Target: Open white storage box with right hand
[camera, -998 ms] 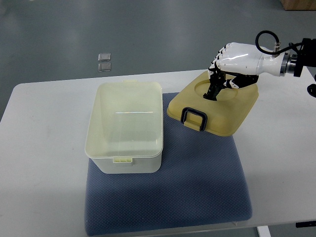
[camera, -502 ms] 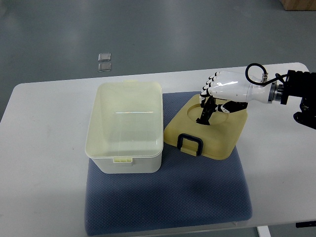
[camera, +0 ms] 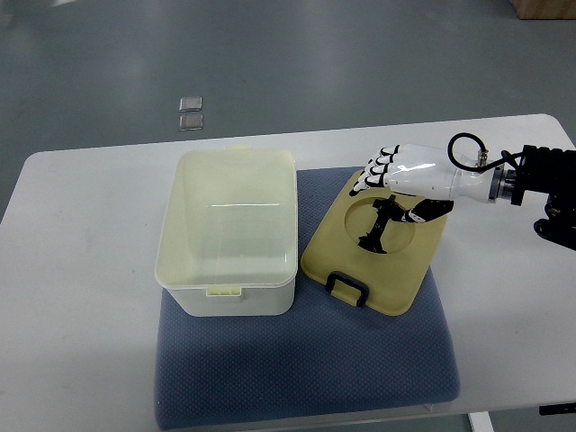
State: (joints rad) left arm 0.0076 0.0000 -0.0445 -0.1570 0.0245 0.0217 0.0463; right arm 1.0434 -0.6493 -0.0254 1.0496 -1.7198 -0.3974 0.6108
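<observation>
The lid (camera: 373, 252) now lies flat on the blue mat (camera: 306, 369), at about three o'clock from the white storage box (camera: 229, 232) and just beside its right wall; half a second ago it sat slightly higher in the picture and tilted, and a second ago it was farther toward two o'clock, up near the table's far right part, with the hand pressed into its round recess. So over this last second the lid travels down and leftward and settles on the mat, its dark handle (camera: 346, 288) pointing toward six o'clock. The right hand (camera: 400, 175), whose arm comes in from the right edge, sits over the lid's upper part at about twelve o'clock of the recess; its white fingers (camera: 373, 171) are now extended and spread rather than curled down as before, and the dark thumb reaches toward the recess, so it looks to be letting go, though I cannot tell whether a fingertip touches the lid. The box itself has not moved: it stands open and empty on the mat's left half, on the white table (camera: 72, 297). By my judgement the opening is essentially done, with only the hand's retreat remaining. The left arm is not in view.
</observation>
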